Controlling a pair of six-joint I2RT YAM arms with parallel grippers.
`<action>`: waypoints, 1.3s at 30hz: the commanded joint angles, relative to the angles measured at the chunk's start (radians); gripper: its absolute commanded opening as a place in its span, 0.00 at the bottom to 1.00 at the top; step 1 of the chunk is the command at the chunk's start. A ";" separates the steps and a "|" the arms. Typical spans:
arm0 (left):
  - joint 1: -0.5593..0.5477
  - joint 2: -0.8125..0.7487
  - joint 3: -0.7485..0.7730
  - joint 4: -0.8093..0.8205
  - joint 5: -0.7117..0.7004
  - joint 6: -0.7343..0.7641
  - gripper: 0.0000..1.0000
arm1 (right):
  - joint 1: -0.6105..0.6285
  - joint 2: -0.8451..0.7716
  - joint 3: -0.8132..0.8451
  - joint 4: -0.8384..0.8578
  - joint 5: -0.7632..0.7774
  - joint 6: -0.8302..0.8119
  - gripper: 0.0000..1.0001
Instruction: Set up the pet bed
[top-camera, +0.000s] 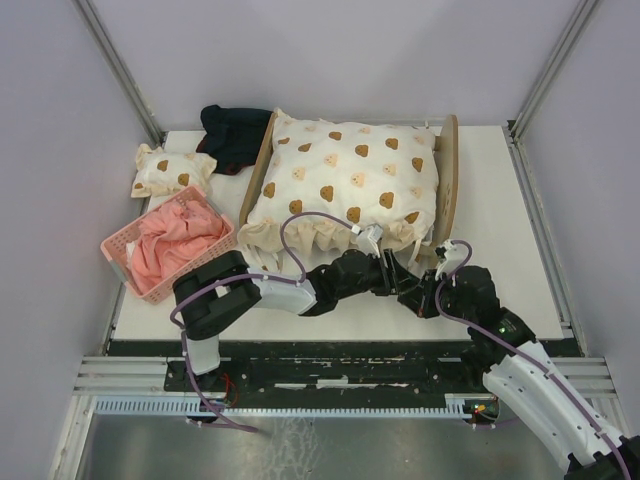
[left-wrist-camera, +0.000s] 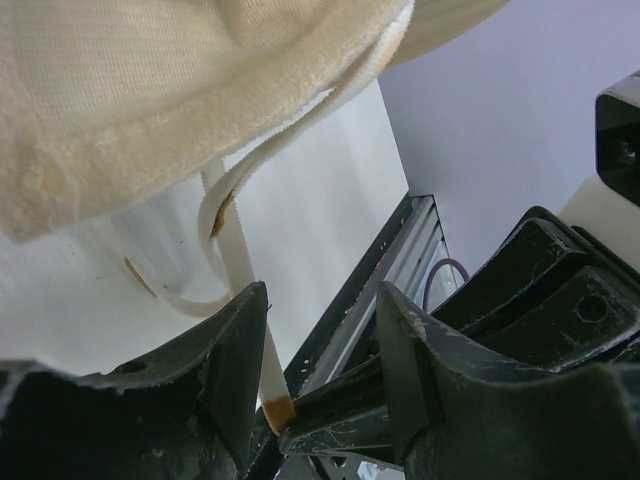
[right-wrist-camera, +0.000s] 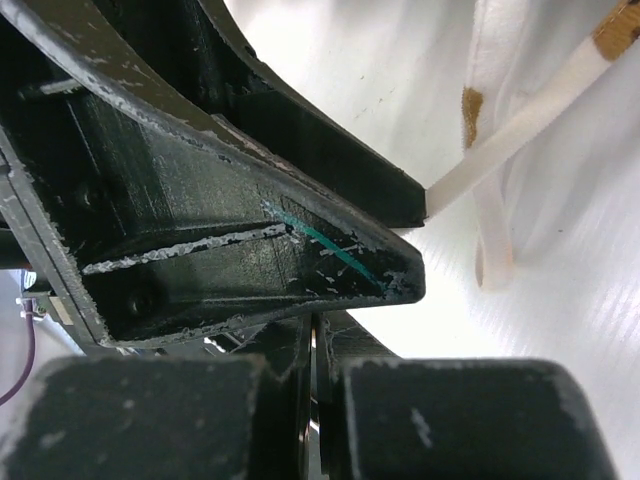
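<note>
One small light plywood pet bed (top-camera: 449, 165) stands mid-table toward the back, its end boards to left and right. One cream bear-print quilt (top-camera: 345, 180) is spread over it and hides any mattress. Two cream fabric ties (left-wrist-camera: 240, 268) with tan tips, as far as I can count, hang from the quilt's near right corner.

The step in hand looks like fastening that corner. The left gripper (left-wrist-camera: 320, 325) has its fingers apart, and one tie lies against the inner face of one finger, not pinched. The right gripper (right-wrist-camera: 315, 372), fingers pressed together on that tie's end, sits just beside it. Next, I judge, the left must close on the tie and the right let go of it.

Further out are one matching small pillow (top-camera: 170, 170), one dark cloth (top-camera: 232, 135) and one pink plastic basket (top-camera: 125, 272) holding pink cloth (top-camera: 175, 245), all on one white table (top-camera: 500, 250).
</note>
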 joint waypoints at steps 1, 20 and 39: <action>-0.024 0.010 0.043 -0.027 0.013 -0.022 0.54 | 0.003 0.000 -0.001 0.041 -0.005 -0.013 0.02; -0.024 -0.017 0.016 -0.087 0.001 -0.050 0.57 | 0.004 -0.003 -0.009 0.048 0.001 -0.013 0.02; -0.021 -0.180 -0.037 -0.176 -0.172 0.012 0.54 | 0.007 -0.081 0.059 -0.169 0.180 0.085 0.02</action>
